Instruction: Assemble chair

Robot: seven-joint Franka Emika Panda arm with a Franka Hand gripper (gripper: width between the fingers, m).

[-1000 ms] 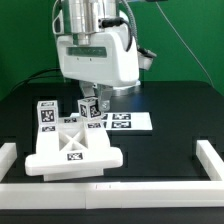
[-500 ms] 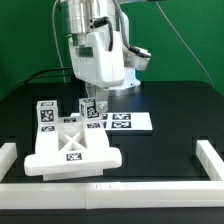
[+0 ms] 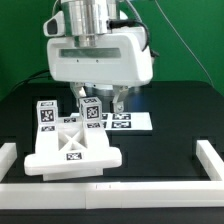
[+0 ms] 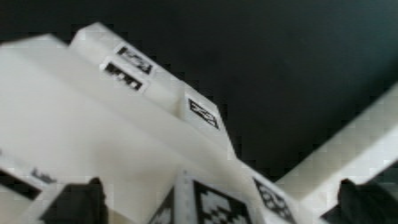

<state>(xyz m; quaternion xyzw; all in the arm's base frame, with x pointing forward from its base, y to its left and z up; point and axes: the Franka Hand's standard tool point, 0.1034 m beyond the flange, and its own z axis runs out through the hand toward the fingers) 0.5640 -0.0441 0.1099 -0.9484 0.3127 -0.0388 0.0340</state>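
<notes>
The chair's joined white parts point(image 3: 72, 150) lie on the black table at the exterior view's left, a tagged slab in front and a tagged upright block point(image 3: 45, 112) behind. A short tagged post point(image 3: 90, 110) stands up from the back of this assembly. My gripper point(image 3: 99, 100) hangs over the post, open, one finger point(image 3: 80, 95) on each side and clear of it. In the wrist view the post's tagged top point(image 4: 222, 205) sits between my gripper's point(image 4: 217, 208) dark fingertips point(image 4: 71, 200), with the white tagged slab point(image 4: 89, 120) beyond.
The marker board point(image 3: 128, 122) lies flat just behind the post, toward the exterior view's right. White border rails run along the front point(image 3: 110, 195), the left point(image 3: 8, 155) and the right point(image 3: 210, 158) of the black table.
The gripper turned about its wrist over the post, then its jaws spread wide and let go of the post. The post turned, while the other chair parts stayed in place.
</notes>
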